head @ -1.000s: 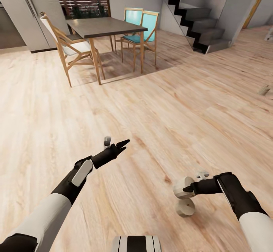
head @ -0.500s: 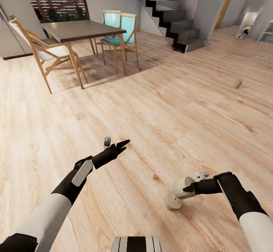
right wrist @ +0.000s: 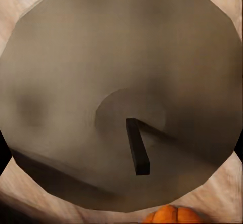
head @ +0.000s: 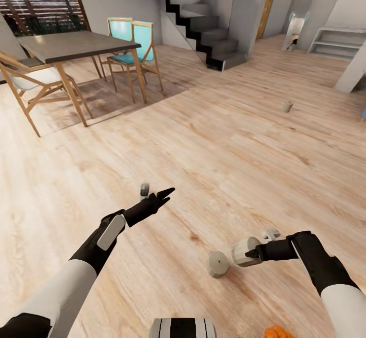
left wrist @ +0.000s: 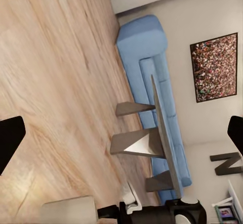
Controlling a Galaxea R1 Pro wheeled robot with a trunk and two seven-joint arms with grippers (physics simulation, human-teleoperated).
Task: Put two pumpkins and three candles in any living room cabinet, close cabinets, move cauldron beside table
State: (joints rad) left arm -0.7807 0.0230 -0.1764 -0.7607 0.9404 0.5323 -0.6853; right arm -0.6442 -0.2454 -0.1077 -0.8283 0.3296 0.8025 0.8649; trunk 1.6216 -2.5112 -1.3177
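The wide wood floor (head: 213,140) lies open ahead, the right gripper (head: 247,253) grasps one candle (head: 243,252), another candle (head: 217,264) stands just beside it, and the left gripper (head: 165,193) is spread apart.

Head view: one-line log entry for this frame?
right gripper: shut on candle | left gripper: open | candle on floor | pumpkin below

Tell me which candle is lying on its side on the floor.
None: the candle just left of the right hand stands upright, its round top facing the camera. Another candle is held in that hand; the third stands upright far off on the floor.
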